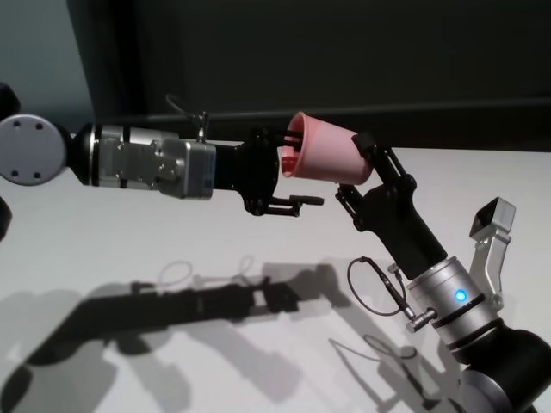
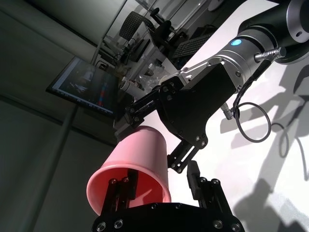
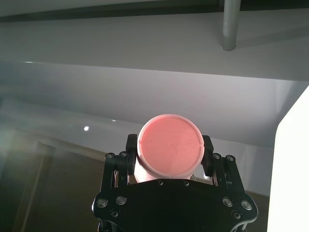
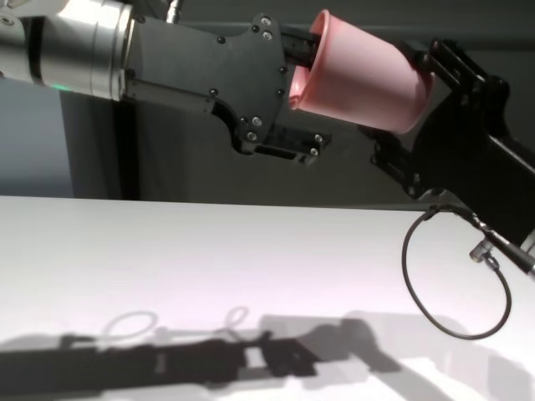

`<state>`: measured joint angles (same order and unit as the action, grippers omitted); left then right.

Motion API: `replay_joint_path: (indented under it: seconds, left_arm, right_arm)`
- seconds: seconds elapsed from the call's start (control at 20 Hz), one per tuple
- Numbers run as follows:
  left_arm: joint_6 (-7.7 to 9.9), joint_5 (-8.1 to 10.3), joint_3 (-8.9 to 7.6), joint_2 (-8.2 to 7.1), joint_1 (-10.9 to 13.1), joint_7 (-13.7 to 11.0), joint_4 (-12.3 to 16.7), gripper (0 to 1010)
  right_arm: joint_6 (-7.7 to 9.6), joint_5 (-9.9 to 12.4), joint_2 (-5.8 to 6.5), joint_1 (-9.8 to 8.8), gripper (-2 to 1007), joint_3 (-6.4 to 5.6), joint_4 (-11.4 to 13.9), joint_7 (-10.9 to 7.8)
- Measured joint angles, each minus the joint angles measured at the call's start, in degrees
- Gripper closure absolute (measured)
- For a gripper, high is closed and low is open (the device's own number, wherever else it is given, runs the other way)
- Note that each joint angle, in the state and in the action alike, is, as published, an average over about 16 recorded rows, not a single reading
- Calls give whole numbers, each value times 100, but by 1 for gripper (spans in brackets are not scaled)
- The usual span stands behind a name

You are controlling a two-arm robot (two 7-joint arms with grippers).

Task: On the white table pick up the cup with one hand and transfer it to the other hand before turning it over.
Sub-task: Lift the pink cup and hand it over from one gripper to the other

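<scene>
The cup (image 1: 325, 152) is hanging above the desk (image 1: 129, 241), clamped near its base in the right gripper (image 1: 366, 168) jaws; the left gripper (image 1: 280, 176) jaws are straddling its rim, parted; turning over remains

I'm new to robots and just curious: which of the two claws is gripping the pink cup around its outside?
The right gripper, the one with the thin cable loop: it clamps the cup near its base, while the left gripper has one finger inside the rim.

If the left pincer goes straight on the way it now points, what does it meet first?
The left pincer points into the mouth of the cup, one finger already inside the rim. Going on, it would probably meet the cup's inner wall or bottom first, with the right pincer, which clamps the cup's base end, behind it.
</scene>
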<state>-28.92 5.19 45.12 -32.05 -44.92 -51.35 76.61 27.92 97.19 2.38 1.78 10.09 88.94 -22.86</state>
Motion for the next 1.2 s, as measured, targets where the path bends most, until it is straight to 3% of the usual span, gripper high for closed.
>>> replay_joint_path:
  seconds: [0.3, 0.6, 1.2]
  left_arm:
    - [0, 0, 0, -1, 0, 0, -1, 210]
    - [1, -1, 0, -2, 0, -1, -2, 74]
    - [-20, -2, 3, -2, -3, -16, 0, 9]
  right_arm:
    - [0, 0, 0, 0, 254, 0, 0, -3]
    - [0, 0, 0, 0, 254, 0, 0, -6]
    - [0, 1, 0, 0, 254, 0, 0, -8]
